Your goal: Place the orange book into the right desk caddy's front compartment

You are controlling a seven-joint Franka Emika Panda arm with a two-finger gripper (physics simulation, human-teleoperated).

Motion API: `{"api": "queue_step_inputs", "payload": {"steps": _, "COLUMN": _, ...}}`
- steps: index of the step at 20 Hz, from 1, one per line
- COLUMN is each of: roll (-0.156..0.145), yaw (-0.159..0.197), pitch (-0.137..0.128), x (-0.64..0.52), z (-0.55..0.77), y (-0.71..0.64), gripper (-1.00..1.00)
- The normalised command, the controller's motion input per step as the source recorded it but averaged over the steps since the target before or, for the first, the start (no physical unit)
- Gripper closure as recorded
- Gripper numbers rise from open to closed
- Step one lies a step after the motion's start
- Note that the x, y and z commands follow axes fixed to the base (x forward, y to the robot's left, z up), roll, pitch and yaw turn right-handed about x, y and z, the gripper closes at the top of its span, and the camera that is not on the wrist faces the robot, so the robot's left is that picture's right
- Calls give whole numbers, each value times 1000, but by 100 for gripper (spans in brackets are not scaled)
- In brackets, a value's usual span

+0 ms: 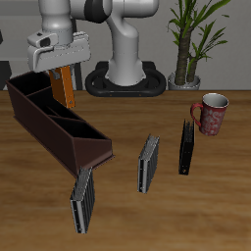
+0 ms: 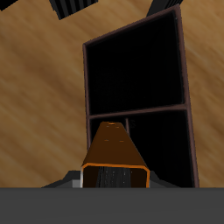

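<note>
Over table (image 1: 196, 196), claw (image 1: 63, 71) apparently grips orange book (image 1: 67, 86) above right desk caddy (image 1: 59, 123).

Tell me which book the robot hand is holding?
The thin orange-brown hardback book, held upright over the long maroon caddy. The two grey ribbed books and the black one stand on the table.

The orange book (image 1: 68, 86) hangs upright over the right desk caddy (image 1: 59, 127). The caddy is dark maroon, long, open-topped, with dividers.
</note>
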Motion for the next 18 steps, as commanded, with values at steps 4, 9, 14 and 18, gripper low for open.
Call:
{"api": "queue_step_inputs", "payload": {"steps": 4, "roll": 2, "yaw": -31, "pitch": 28, "x": 42, "z": -126, "y": -10, "gripper": 100}}
{"api": "queue_step_inputs", "payload": {"steps": 9, "roll": -4, "yaw": -18, "pitch": 39, "x": 96, "z": -219, "y": -42, "gripper": 100}}
{"api": "queue_step_inputs", "payload": {"steps": 14, "roll": 1, "yaw": -18, "pitch": 51, "x": 108, "z": -277, "y": -11, "gripper": 100}}
{"api": "queue_step_inputs", "payload": {"steps": 18, "roll": -4, "yaw": -29, "pitch": 51, "x": 61, "z": -181, "y": -19, "gripper": 100}}
